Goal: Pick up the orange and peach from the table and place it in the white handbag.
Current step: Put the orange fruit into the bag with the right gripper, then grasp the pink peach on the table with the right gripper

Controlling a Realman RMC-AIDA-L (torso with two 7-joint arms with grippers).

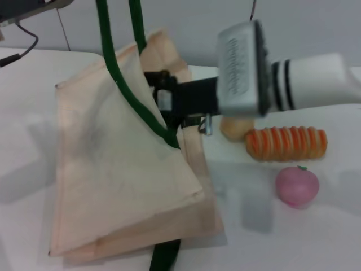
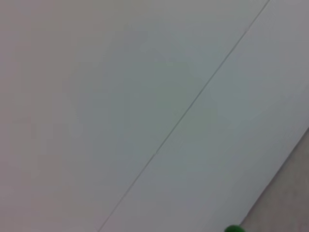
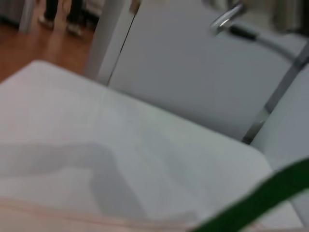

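White handbag (image 1: 113, 169) is lying propped on the surface (image 1: 316, 237), green straps (image 1: 121, 84) pulled upward out of the head view. Right gripper (image 1: 163, 99) is reaching in from the right, its dark end sitting at the bag's mouth, against the strap. Can't tell whether its fingers are spread or pinching anything; bag fabric is hiding them.

Orange isn't showing anywhere. Judging it's in the bag, can't confirm.

Peach (image 1: 297, 186) is sitting on the surface, well apart from the fingers, untouched. Striped roll (image 1: 286, 143) and a pale ball (image 1: 236, 129) are lying between peach and arm.

Left gripper isn't in view.

Remaining: peach pick and drop.
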